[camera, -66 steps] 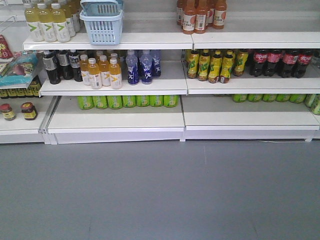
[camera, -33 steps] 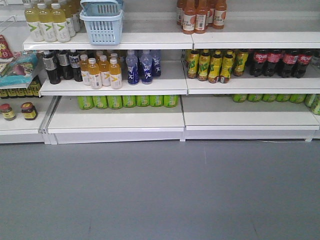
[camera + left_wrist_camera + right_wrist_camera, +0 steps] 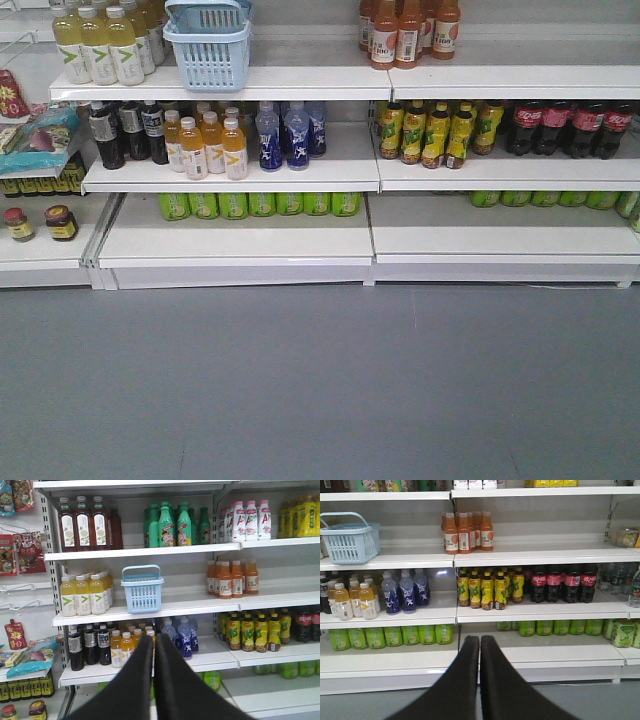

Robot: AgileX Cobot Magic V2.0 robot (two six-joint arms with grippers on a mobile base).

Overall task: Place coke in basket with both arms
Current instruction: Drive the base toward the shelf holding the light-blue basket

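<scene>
The coke bottles point(image 3: 560, 128), dark with red labels, stand in a row on the middle shelf at the right, also seen as coke point(image 3: 563, 582) and coke point(image 3: 302, 625). The light blue basket point(image 3: 208, 45) sits on the shelf above, to the left, between yellow and orange drinks; it shows too as the basket point(image 3: 142, 589) and the basket point(image 3: 349, 539). My left gripper point(image 3: 154, 639) is shut and holds nothing, well back from the shelves. My right gripper point(image 3: 480, 639) is likewise shut and empty, out over the floor. Neither arm appears in the front view.
White shelving point(image 3: 370, 182) runs across the whole front, stocked with yellow, orange, blue and black bottles and green cans point(image 3: 258, 204). Hanging snack packs point(image 3: 20, 552) and small jars point(image 3: 60, 222) are at the left. Grey floor point(image 3: 320, 380) lies between me and the shelves.
The shelves have slid slightly to the right in the front view. No object on them has moved.
</scene>
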